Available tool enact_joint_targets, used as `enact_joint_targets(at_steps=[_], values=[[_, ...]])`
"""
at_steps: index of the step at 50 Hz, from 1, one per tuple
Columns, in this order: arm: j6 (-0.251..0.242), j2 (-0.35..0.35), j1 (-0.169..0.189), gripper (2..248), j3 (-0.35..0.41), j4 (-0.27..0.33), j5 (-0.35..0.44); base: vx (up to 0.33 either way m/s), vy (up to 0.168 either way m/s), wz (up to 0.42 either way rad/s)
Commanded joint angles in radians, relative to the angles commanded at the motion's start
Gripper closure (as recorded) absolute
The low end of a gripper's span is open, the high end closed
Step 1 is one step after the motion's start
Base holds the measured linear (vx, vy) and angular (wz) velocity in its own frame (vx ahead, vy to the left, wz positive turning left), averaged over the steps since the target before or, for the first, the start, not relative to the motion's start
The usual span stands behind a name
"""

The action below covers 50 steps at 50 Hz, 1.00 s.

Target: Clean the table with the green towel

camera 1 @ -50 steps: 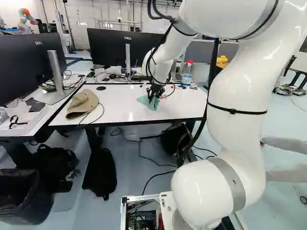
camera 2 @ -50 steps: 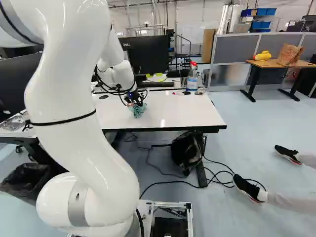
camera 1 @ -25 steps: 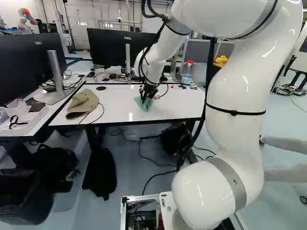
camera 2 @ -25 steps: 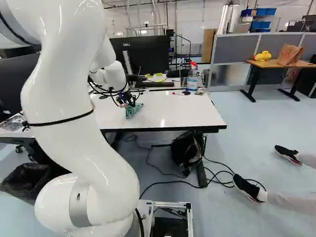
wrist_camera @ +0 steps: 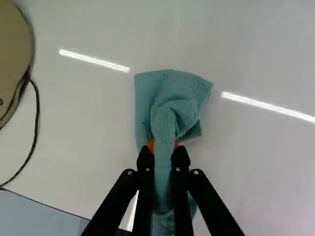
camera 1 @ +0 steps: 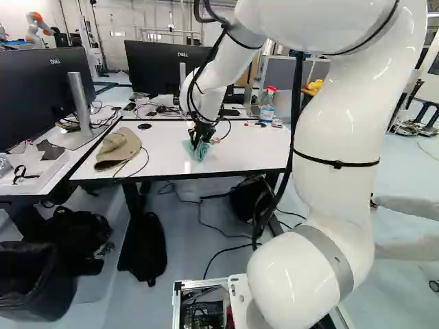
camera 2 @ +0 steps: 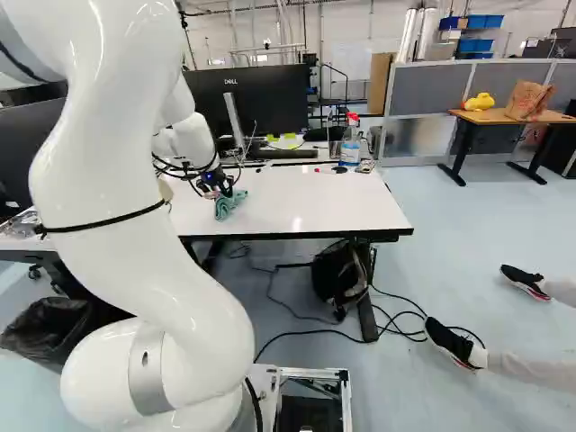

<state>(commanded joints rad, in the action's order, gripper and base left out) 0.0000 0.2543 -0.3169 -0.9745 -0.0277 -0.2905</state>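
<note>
Towel (wrist_camera: 170,101): long axis points toward the desk's (camera 1: 257,147) far edge
End effector (camera 1: 196,141): clamped on towel
Hidden: towel partly, behind fingers

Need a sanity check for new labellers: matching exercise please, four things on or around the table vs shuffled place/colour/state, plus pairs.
Things:
1. Towel
2. Hat
3. Spray bottle
4. Bin

Place, colour or state:
A. Black, standing on the floor
B. Upright, with a red top
C. Tan, lying on the white table
D. Pinched between the two fingers of the gripper

Right pairs: 1-D, 2-C, 3-B, 4-A
</note>
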Motion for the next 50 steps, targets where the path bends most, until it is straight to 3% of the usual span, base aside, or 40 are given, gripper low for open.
enact_joint_targets(at_steps=[22,50], values=[[0.000,-0.076,-0.037,208,0.090,0.000,0.000,0.000,0.000,0.000],[0.000,-0.137,0.049,208,0.159,0.000,0.000,0.000,0.000,0.000]])
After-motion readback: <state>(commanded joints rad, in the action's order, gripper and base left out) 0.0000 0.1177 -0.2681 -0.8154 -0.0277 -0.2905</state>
